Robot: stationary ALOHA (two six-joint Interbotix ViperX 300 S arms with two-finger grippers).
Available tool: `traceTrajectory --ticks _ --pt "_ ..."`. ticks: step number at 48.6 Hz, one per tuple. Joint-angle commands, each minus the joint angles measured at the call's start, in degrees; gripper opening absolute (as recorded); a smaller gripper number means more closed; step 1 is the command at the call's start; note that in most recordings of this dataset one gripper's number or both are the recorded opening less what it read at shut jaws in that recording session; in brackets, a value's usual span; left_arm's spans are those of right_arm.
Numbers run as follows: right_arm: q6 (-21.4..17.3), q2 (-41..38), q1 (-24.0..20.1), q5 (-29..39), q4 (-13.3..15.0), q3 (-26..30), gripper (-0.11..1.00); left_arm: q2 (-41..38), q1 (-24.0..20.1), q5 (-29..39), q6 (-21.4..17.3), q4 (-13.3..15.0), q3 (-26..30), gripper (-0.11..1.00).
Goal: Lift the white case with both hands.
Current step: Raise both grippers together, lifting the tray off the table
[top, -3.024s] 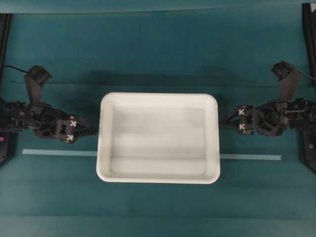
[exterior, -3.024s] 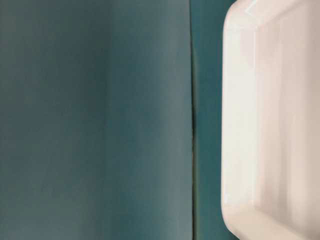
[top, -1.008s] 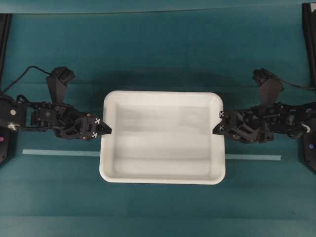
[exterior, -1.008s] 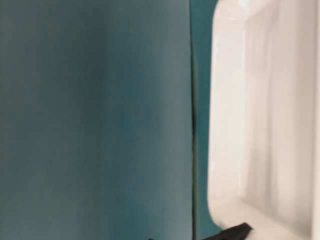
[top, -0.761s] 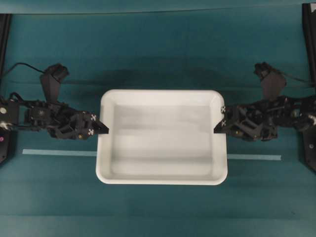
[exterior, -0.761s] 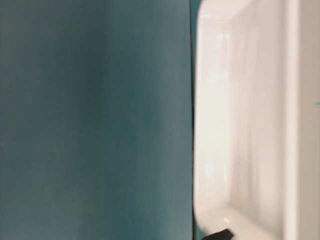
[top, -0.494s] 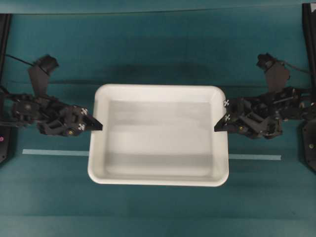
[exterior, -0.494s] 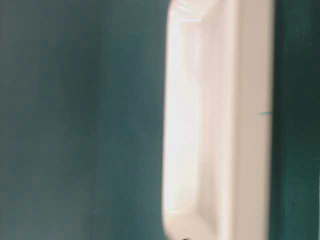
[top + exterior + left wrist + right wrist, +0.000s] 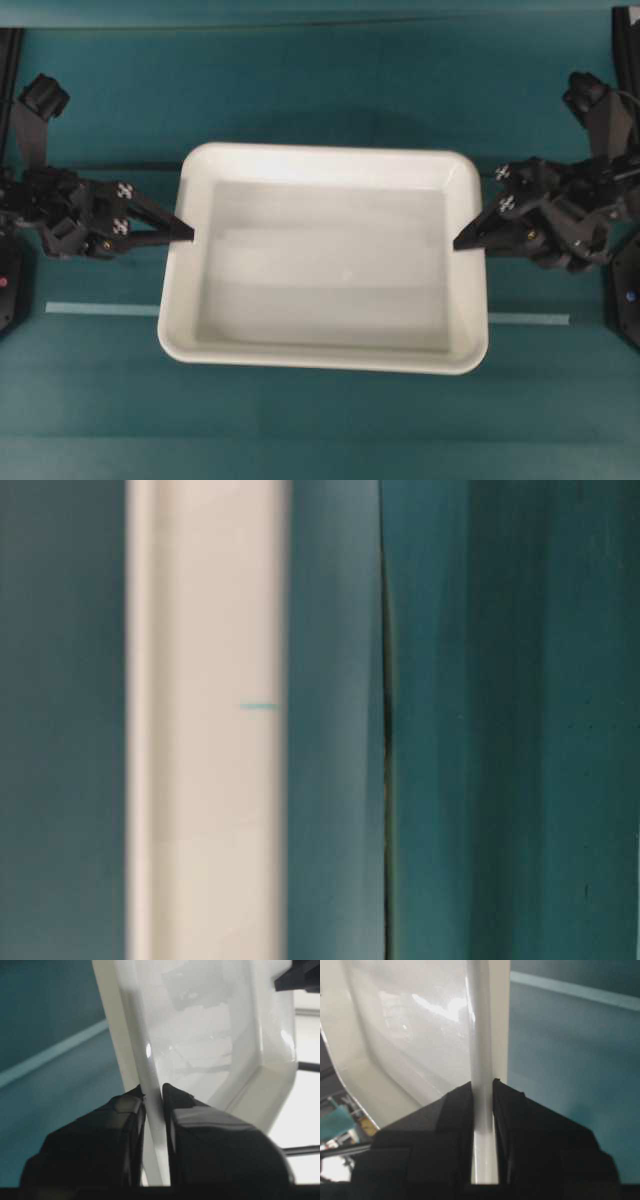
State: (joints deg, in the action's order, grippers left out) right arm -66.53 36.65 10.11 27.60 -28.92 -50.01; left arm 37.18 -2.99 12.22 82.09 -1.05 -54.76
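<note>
The left hand (image 9: 188, 232) is clamping the rolled rim of the white case (image 9: 322, 258) at the middle of its left short side, one black wedge finger (image 9: 125, 1110) outside the wall and the other inside. The right hand (image 9: 460, 243) is pinching the opposite short rim the same way, its fingers (image 9: 457, 1105) pressing flat against the thin white edge.

The case is a shallow rectangular tray of smooth, glossy plastic with rounded corners, and its inner walls are catching bright reflections. It is hanging level between the two hands over the teal bench (image 9: 320, 90), its long axis running left to right across the overhead view, open side facing up.

A thin pale tape strip (image 9: 100, 309) is lying on the bench, its middle stretch hidden under the case. In the table-level view the case is showing only as a blurred white band (image 9: 205, 720), cut off at top and bottom.
</note>
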Motion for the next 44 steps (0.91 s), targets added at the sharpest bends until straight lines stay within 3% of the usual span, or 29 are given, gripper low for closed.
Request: traceTrajectory --ticks 1,14,23,44 --pt "-0.62 0.79 1.05 1.93 0.18 2.64 0.1 0.26 0.62 1.05 1.41 -0.26 1.23 0.09" --pt "-2.99 0.0 1.14 7.38 1.76 8.61 0.1 2.46 1.93 10.55 3.16 -0.18 8.09 0.09" --pt "-3.43 -1.76 1.23 11.6 2.2 14.24 0.1 2.46 1.93 21.09 1.23 -0.79 16.17 0.09" --pt "-4.75 -2.2 1.85 20.39 3.08 25.84 0.1 0.62 2.29 23.73 0.62 -0.79 26.72 0.09"
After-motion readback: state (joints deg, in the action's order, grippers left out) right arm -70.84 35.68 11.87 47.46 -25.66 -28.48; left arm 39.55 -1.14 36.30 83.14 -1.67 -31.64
